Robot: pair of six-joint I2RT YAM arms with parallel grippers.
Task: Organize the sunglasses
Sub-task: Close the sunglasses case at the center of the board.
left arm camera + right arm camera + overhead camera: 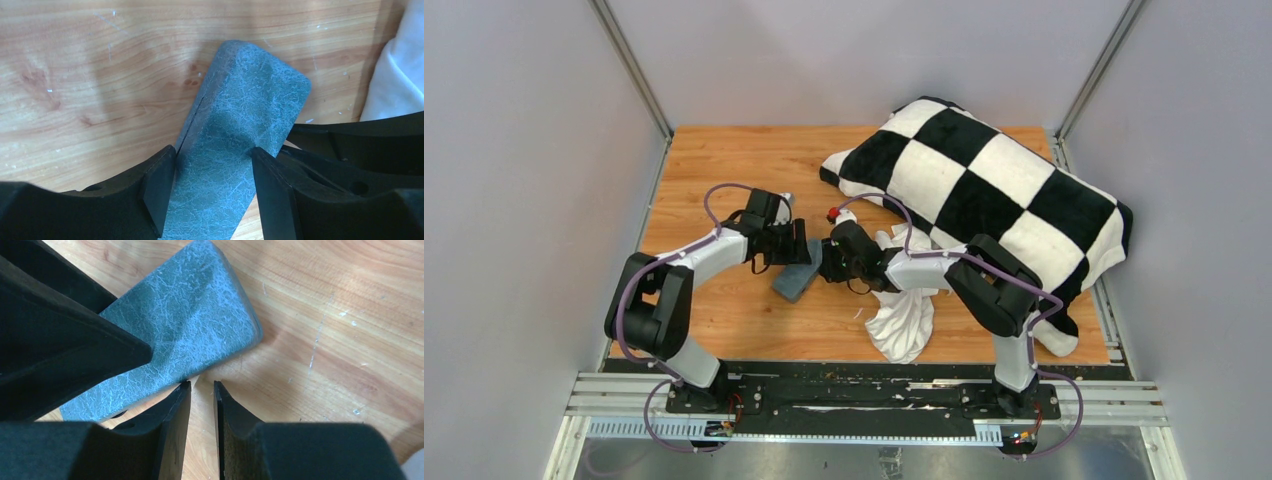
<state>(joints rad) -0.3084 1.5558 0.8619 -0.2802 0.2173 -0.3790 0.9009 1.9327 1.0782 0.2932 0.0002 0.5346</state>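
Note:
The sunglasses are out of view. A closed grey-blue hard case [794, 283] lies on the wooden table [724, 160] between the two arms. My left gripper [792, 248] is shut on the case [250, 110], with one finger pressed against a long side and the other on the top face. My right gripper [832, 265] sits just right of the case [185, 320], its left fingertip touching the case's edge. Its jaws stand a narrow gap apart, and only bare wood shows between them. The left gripper's black finger [75, 345] fills the left of the right wrist view.
A black-and-white checkered cushion [994, 195] covers the back right of the table. A crumpled white cloth [904, 320] lies under the right arm and shows again as a white cloth [400, 65] in the left wrist view. A small red object [832, 212] sits behind the right gripper.

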